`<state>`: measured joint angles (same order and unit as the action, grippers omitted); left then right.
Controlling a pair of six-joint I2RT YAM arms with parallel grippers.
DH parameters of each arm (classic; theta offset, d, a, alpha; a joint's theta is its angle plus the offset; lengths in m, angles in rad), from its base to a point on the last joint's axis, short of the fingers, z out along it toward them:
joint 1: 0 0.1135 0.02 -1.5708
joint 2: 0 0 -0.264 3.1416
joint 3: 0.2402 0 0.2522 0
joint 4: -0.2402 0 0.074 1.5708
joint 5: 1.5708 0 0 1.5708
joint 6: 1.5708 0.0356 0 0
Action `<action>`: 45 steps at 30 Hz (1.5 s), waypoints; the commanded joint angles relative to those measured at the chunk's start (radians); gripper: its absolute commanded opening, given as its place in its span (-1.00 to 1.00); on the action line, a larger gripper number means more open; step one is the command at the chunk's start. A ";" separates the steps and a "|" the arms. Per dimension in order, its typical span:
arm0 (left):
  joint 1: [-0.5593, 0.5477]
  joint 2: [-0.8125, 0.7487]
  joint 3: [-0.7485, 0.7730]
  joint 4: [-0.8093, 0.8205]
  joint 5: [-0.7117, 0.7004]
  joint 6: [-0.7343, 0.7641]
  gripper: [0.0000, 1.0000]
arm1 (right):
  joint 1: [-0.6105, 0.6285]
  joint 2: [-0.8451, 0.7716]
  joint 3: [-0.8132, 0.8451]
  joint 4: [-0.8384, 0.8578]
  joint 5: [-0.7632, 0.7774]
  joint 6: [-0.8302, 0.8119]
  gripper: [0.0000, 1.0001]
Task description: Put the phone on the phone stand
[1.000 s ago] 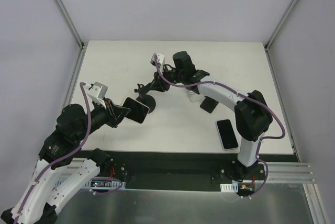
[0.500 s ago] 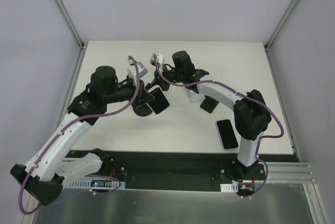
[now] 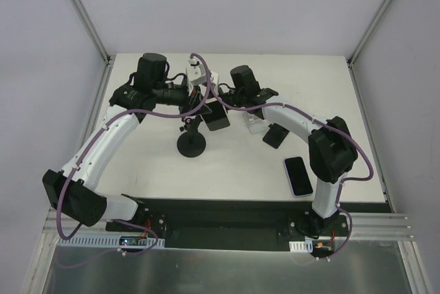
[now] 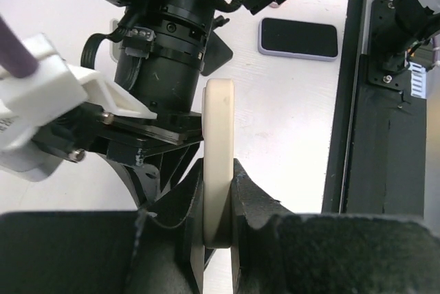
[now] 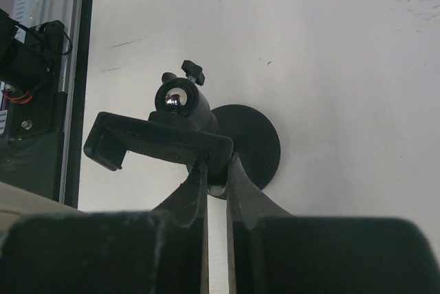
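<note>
Two outstretched arms point(image 3: 103, 144): left pincer point(image 4: 218, 191) tight on phone point(image 4: 220, 122), right pincer point(image 5: 216, 170) on stand point(image 5: 253, 141).

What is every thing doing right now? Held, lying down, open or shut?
phone stand, upright on the table, cradle empty.
right pincer, shut on the phone stand.
phone, held on edge, not yet on the phone stand.
left pincer, shut on the phone.
purple phone, lying flat, screen dark.
</note>
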<state>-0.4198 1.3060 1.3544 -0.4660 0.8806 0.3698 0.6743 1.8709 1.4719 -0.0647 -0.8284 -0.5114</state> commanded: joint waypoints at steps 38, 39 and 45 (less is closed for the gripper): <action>0.087 -0.042 -0.100 -0.089 -0.096 0.092 -1.00 | -0.010 -0.032 0.011 0.052 -0.093 0.011 -0.99; 0.093 -0.054 -0.106 -0.070 -0.059 0.078 -1.00 | -0.009 -0.030 0.011 0.054 -0.098 0.011 -1.00; 0.096 -0.112 -0.095 0.007 0.046 0.008 -1.00 | -0.015 -0.019 0.018 0.054 -0.152 0.020 -0.99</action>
<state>-0.3447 1.2690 1.2575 -0.5049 0.8654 0.4332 0.6758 1.8721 1.4693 -0.0654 -0.8635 -0.5205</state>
